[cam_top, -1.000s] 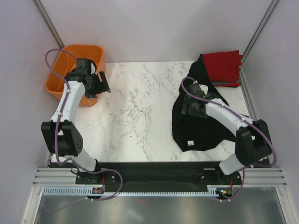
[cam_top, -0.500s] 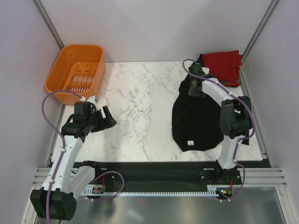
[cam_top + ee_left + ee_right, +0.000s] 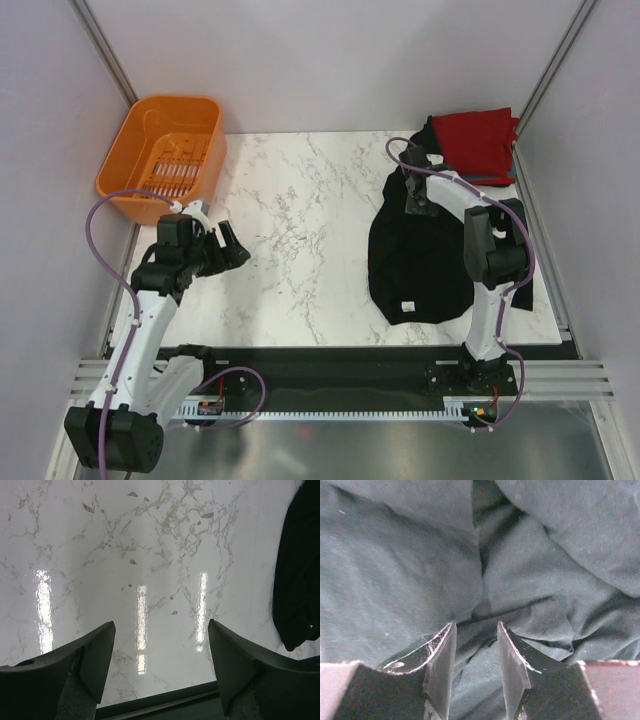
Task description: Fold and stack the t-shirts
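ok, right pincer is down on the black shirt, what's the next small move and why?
Probably squeeze the right pincer fully shut before any lift. Its fingers stand narrow around a raised fold of the black t-shirt, but a firm pinch can't be confirmed. The left pincer hangs open over the table, clear of the shirt.

Nothing in any of the views can be read: no writing, brand name, number or sign. The one possible label is the small white tag (image 3: 408,305) near the bottom hem of the black t-shirt (image 3: 420,260) (it shows only from the top camera), and it is too small to tell whether it carries any print
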